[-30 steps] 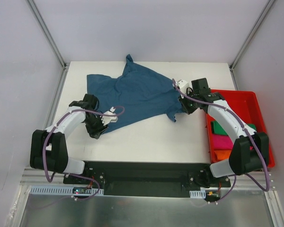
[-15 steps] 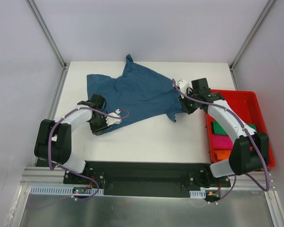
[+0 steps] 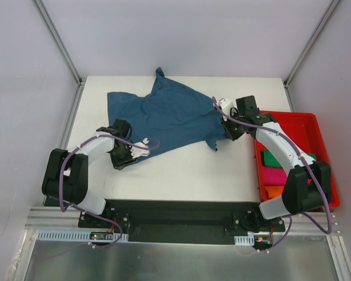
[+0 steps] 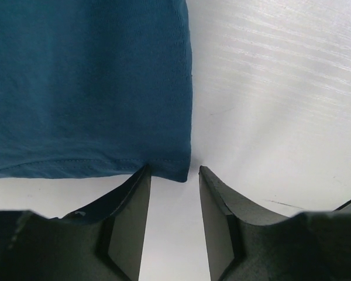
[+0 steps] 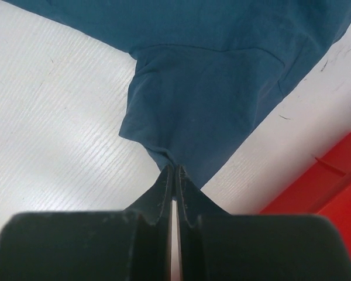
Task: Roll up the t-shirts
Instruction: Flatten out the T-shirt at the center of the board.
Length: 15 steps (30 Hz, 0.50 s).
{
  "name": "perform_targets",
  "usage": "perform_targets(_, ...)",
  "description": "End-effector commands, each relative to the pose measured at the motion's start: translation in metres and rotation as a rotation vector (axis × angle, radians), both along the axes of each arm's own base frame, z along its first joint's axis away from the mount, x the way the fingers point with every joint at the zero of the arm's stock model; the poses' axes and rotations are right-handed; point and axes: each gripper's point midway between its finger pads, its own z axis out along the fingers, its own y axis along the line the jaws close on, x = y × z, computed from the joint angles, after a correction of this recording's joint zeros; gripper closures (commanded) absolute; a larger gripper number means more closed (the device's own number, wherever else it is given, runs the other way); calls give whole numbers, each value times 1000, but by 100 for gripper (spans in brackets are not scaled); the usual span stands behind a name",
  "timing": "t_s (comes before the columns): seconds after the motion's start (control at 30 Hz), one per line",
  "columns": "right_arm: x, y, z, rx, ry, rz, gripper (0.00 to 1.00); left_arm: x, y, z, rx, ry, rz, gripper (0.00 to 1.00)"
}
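Note:
A dark teal t-shirt (image 3: 164,120) lies spread and crumpled on the white table (image 3: 181,170); the left wrist view shows its hemmed corner (image 4: 93,88). My left gripper (image 3: 131,153) is open at the shirt's near-left hem corner. That corner sits just at the fingertips (image 4: 173,171), not clamped. My right gripper (image 3: 228,134) is shut on a pinched fold of the shirt's right sleeve edge (image 5: 174,168), with the cloth (image 5: 210,76) fanning out from its tips. Green (image 3: 273,158), magenta (image 3: 275,174) and orange (image 3: 276,191) t-shirts lie in the tray.
A red plastic tray (image 3: 322,132) stands at the table's right edge, under the right arm's forearm. Grey walls with metal posts close off the back and sides. The black mounting plate (image 3: 175,213) runs along the near edge.
My left gripper has moved down a little at the shirt's hem corner. The right gripper and the shirt have stayed put.

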Motion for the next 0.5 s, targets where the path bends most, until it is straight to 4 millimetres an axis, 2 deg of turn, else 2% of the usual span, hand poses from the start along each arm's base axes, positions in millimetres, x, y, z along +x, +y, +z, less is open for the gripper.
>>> perform_targets(0.0,13,2,15,-2,-36,-2,99,-12,8,-12,53,48,-14,61)
perform_targets(0.13,14,0,13,-18,-34,-3,99,-15,13,-23,76,68,-14,65)
perform_targets(0.27,17,-5,10,-51,-35,-5,99,-18,16,-32,92,59,-17,83)
perform_targets(0.3,18,-6,10,-61,-37,2,99,-19,16,-33,90,60,-14,97)
perform_targets(0.33,21,-10,11,-84,-48,-8,99,-21,15,-33,83,62,-9,100)
perform_targets(0.4,27,-14,13,-111,-65,-17,99,-19,10,-28,51,49,31,100)
perform_targets(0.47,44,-24,26,-138,-126,-71,99,-9,2,-11,0,5,71,100)
